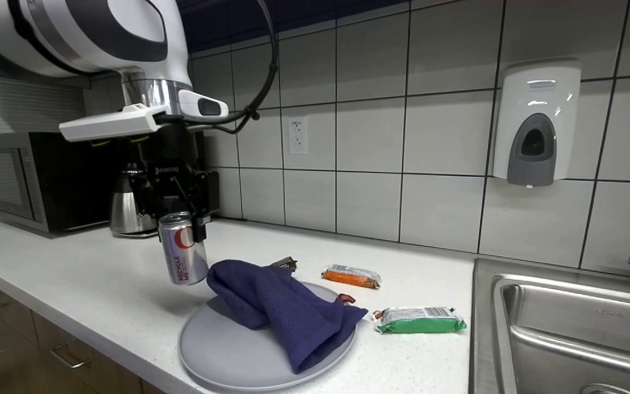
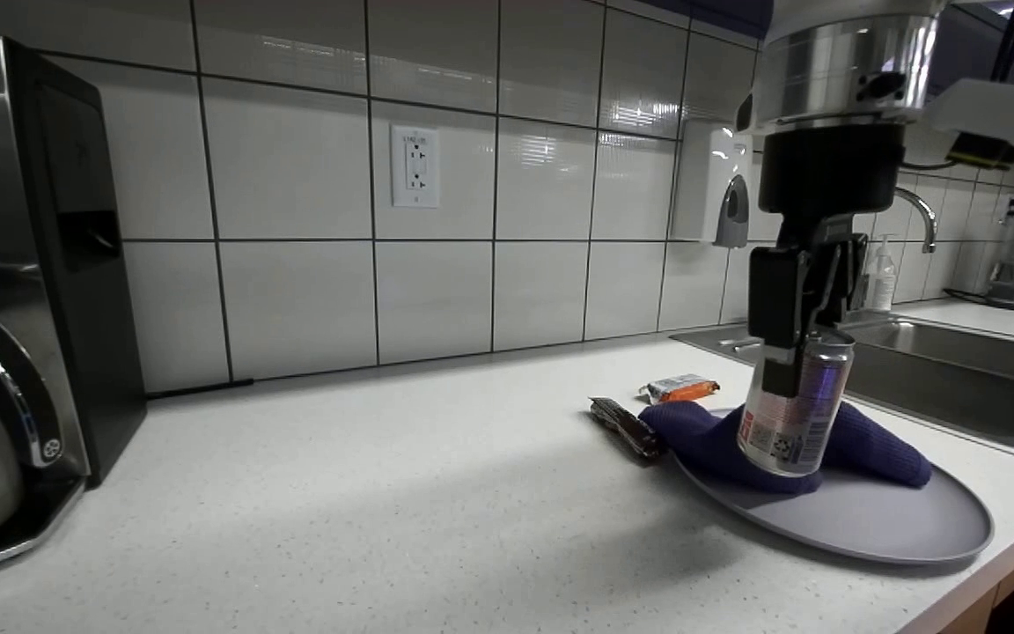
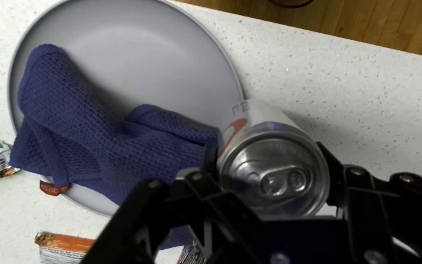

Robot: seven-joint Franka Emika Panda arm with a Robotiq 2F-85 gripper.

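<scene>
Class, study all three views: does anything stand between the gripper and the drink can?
Nothing visible does. The gripper holds the can directly, its fingers on opposite sides. The purple-blue cloth lies on the grey plate, not between them.

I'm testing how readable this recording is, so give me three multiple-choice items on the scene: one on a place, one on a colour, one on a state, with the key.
1. Where does the purple-blue cloth lie?
A) over the microwave
B) across the grey plate
C) on the soap dispenser

2. Which colour runs along the wrapper nearest the sink?
A) green
B) purple
C) yellow

3. What state is the can in?
A) crushed flat
B) lying on its side
C) gripped by the claw

Key:
1 B: the wrist view shows it draped there, partly past the rim.
2 A: that band faces the camera in an exterior view.
3 C: black fingers press its two sides in the wrist view.
</scene>
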